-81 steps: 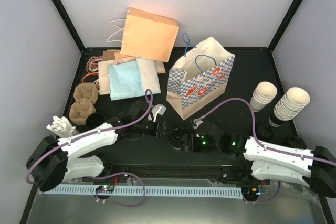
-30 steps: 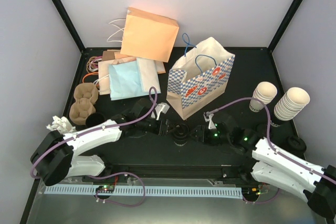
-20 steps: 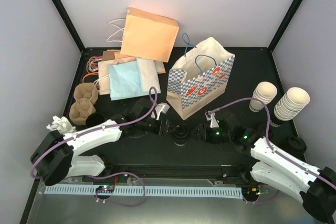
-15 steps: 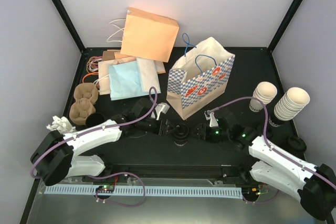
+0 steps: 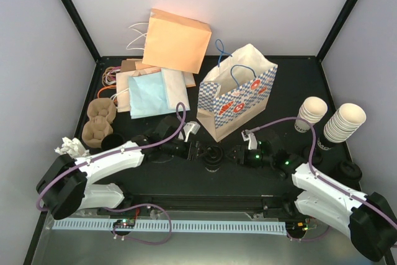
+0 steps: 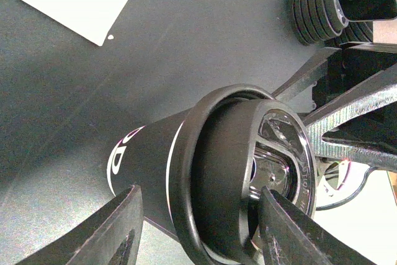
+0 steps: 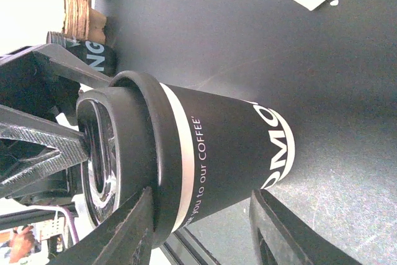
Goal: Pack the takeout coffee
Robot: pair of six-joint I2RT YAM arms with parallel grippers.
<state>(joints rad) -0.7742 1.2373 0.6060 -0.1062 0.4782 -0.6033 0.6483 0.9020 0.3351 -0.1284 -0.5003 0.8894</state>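
The takeout coffee (image 5: 213, 155) is a black paper cup with a black lid, standing at the table's near middle. It also fills the left wrist view (image 6: 205, 172) and the right wrist view (image 7: 217, 147). My left gripper (image 5: 201, 152) reaches it from the left. In the left wrist view the left gripper (image 6: 201, 189) has one finger against the cup wall and the other against the lid. My right gripper (image 5: 231, 155) comes from the right. In its own view the right gripper (image 7: 201, 190) straddles the cup, one finger at the lid rim and the other a gap off the wall.
The blue-checked paper bag (image 5: 239, 94) stands open just behind the cup. Cup stacks (image 5: 344, 122) and black lids (image 5: 348, 169) sit at the right. Flat bags (image 5: 155, 88), an orange bag (image 5: 177, 40), carton trays (image 5: 99, 119) and crumpled paper (image 5: 70, 147) lie at the left.
My right gripper has stayed close beside the cup. The left arm reached the cup earlier and has held still since.
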